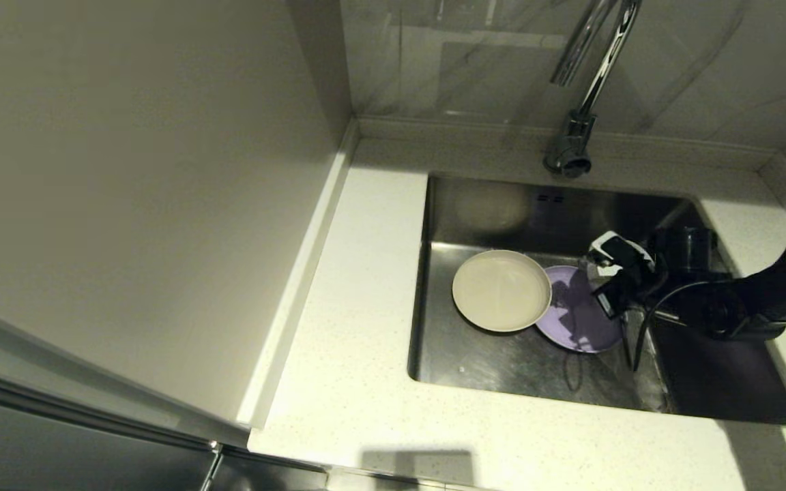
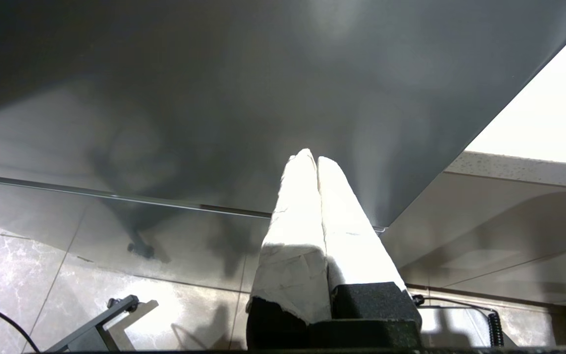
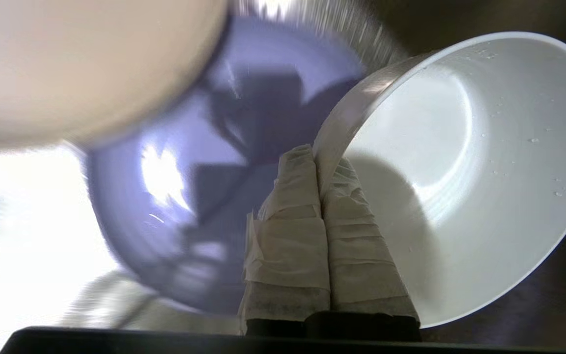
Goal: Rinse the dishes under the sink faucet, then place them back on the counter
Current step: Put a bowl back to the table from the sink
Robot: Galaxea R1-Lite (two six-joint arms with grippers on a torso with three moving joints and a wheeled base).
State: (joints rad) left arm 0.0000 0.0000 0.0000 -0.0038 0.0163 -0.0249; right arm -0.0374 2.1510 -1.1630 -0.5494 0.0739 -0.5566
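Right gripper [image 3: 318,164] in the sink [image 1: 488,204], clamped on the white bowl [image 3: 465,162].
Your fingers pinch the bowl's rim, bowl tipped on edge. Lavender plate [image 1: 580,314] lies just beyond the fingertips, beige plate [image 1: 501,290] overlapping its far side. Left gripper [image 2: 316,164] parked below the counter [image 1: 352,382], fingers pressed together, empty.

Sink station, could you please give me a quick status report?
Right claw shut on white bowl rim, inside sink. Left claw shut, parked below counter. Beige plate overlaps purple plate.
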